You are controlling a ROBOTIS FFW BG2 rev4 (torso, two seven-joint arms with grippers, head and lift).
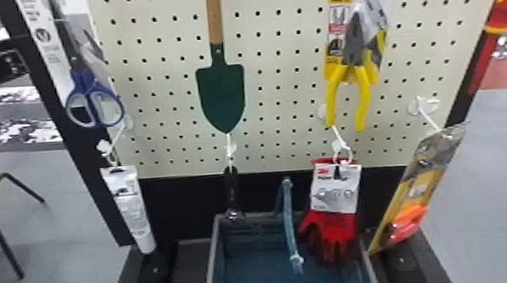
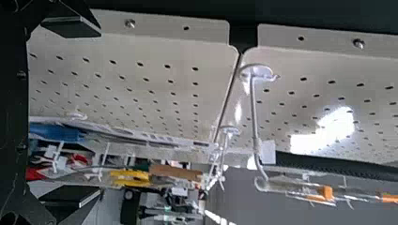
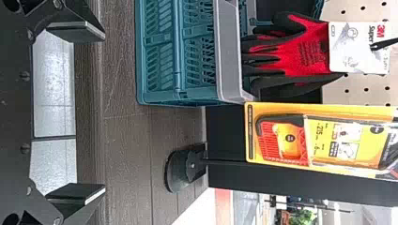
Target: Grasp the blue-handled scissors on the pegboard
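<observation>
Wide-spread fingers are shown for the left gripper (image 2: 75,112) in the left wrist view, and nothing is held between them. The pegboard (image 2: 141,93) is seen along its face from the side. A blue strip (image 2: 56,132) lying close against it is possibly the wanted tool seen edge-on, though this cannot be made out for sure. The fingers are judged to be held apart so that the handles can be taken.

In the right wrist view the right gripper (image 3: 77,110) is likewise held wide and empty. It is set near the teal basket (image 3: 178,51), with the red gloves (image 3: 291,47) and a yellow tool pack (image 3: 324,140) beyond. This arm is judged idle.

In the head view the blue-handled scissors (image 1: 86,84) are hung on their card at the upper left of the pegboard. The handles point down, and the card is just beside the black frame post (image 1: 95,184). An approach from that side may be crowded by the post. A white tube (image 1: 129,207) is hung below the scissors. A green trowel (image 1: 220,90) and yellow pliers (image 1: 356,72) are hung well apart to the right.
</observation>
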